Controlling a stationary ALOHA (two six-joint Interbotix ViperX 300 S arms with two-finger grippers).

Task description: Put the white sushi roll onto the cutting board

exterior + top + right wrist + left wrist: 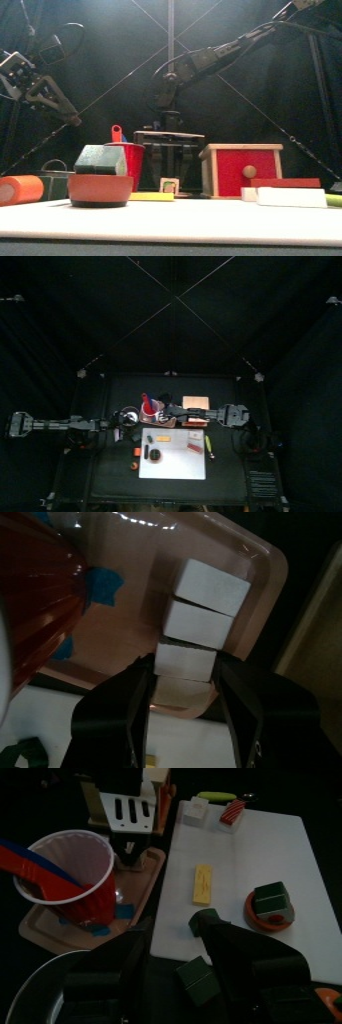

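Nearest the front edge of the black tabletop [107, 471], the large flat white rectangular cutting board [174, 222] is seen. A small yellow bar [203, 884] and a dark green block on an orange bowl-shaped base [100, 178] are carried on it. An orange cylinder [19, 189] is cut off at the front view's edge.

Behind the board a pinkish-tan plastic tray [254, 557] is set. A red plastic cup [64, 873] is held in it, with a red-and-blue utensil [30, 860] stood inside the cup. A row of four small white blocks with dark edges is also laid in the tray, along with scraps of blue tape [104, 584].

The white sushi roll [189, 664] is found in that row, off the board, directly between the fingers of the right pincer [182, 660]. The jaws are set on either side of it. It cannot be told whether the pads touch it. The block nearest the camera is partly hidden by the jaws.

The left pincer [181, 963] is held released to the left of the board, well apart from the roll.
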